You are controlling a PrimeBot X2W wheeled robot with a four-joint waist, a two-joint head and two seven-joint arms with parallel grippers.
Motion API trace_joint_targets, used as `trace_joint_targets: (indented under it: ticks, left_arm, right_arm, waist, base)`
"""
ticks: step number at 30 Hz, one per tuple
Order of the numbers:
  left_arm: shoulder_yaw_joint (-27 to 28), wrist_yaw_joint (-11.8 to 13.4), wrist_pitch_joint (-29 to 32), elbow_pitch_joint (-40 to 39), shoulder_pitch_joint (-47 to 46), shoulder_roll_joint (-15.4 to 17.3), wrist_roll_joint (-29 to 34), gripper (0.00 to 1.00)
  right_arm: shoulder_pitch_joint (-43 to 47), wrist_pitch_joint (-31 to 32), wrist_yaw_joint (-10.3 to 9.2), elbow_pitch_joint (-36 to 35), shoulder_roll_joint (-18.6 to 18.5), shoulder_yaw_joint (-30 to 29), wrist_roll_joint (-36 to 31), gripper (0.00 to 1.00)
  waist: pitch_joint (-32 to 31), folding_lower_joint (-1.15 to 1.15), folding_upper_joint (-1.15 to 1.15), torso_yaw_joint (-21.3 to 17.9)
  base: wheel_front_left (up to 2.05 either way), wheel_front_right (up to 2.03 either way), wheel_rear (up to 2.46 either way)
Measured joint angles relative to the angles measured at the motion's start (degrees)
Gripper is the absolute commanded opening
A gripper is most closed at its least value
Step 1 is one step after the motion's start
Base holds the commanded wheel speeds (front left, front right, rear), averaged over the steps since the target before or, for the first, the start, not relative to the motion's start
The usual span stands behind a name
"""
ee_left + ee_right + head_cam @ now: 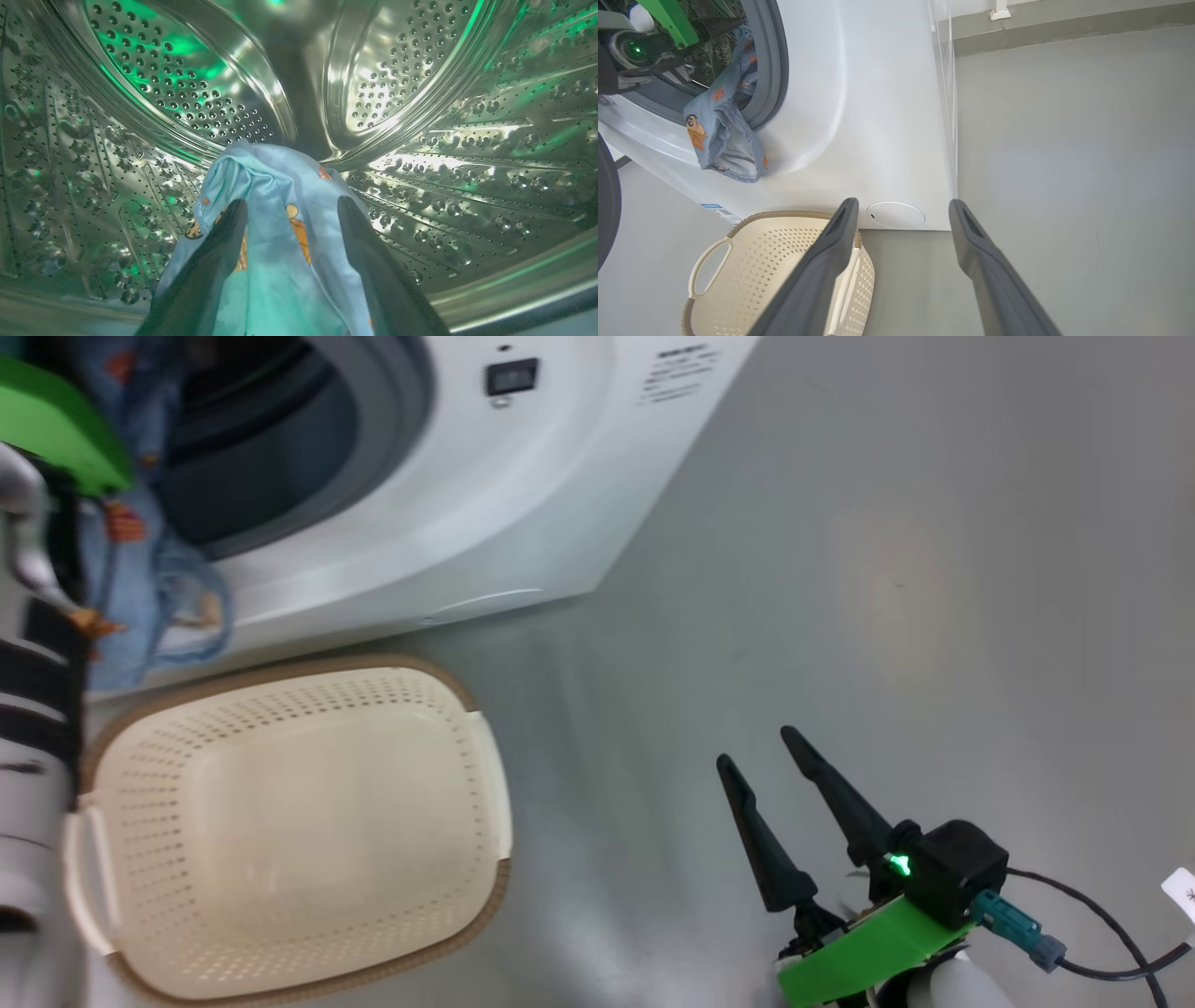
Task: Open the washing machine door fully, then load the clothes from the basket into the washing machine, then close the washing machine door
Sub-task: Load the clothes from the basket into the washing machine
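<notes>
Left wrist view looked deep into the shiny steel drum [467, 158], which was full of little holes and lit with green light. The left gripper [290, 209] was inside it. Its two dark fingers [205, 280] stood wide apart, let go and not pinching. The clothes [275, 182], light blue with little orange cartoon figures, lay in a soft heap between those fingers and on the bottom of the drum. In the head view, part of the blue cloth hung out over the grey rubber ring [401, 420] of the washing machine [523, 504]. It hung down the white front, just above the basket [299, 831]. The mouth of the machine stood open. The basket sat on the grey floor [840, 616], right up against the machine. The pale left arm [33, 775], with black bands on it, ran up the left edge toward the machine's mouth. The right gripper [756, 747] was over the floor on the right, well apart from the basket and the machine. Its fingers were spread wide and free. In the right wrist view those fingers pointed at the bottom of the machine. There was a small round white cap [896, 215] there, and a blue label [714, 210] near the corner, beside the basket's brown rim.
</notes>
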Motion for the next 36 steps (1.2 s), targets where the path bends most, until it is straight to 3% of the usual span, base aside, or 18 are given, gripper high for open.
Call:
trace_joint_targets:
  ticks: [10, 15, 26, 36]
  left_arm:
    - [-1.6, -0.3, 0.0, -7.3, 9.6, -7.5, -0.7, 1.0]
    - [-2.4, -0.8, 0.0, -16.0, 18.9, -10.1, -1.0, 1.0]
    - [-3.0, 1.7, 0.0, -36.5, 41.1, -10.3, 0.1, 1.0]
    - [-3.1, 2.3, 0.0, -47.7, 55.1, -9.9, 0.9, 1.0]
  right_arm:
    - [-1.1, 0.0, 0.0, 0.4, -0.1, -4.6, -3.3, 1.0]
    - [-1.1, 0.0, 0.0, 0.2, -0.2, -7.9, -5.7, 1.0]
    - [-0.9, 0.0, 0.0, -0.7, -0.9, -11.3, -7.1, 1.0]
    - [0.6, 0.0, 0.0, -1.2, -1.2, -12.1, -7.1, 1.0]
  waist:
    - [-2.9, 0.0, 0.0, 6.8]
    - [-4.4, 0.0, 0.0, 11.5]
    - [-6.1, 0.0, 0.0, 18.6]
    - [-8.5, 0.0, 0.0, 19.8]
  base:
    - [0.0, 0.0, 0.0]
    - [0.0, 0.0, 0.0]
    - [0.0, 0.0, 0.0]
    - [0.0, 0.0, 0.0]
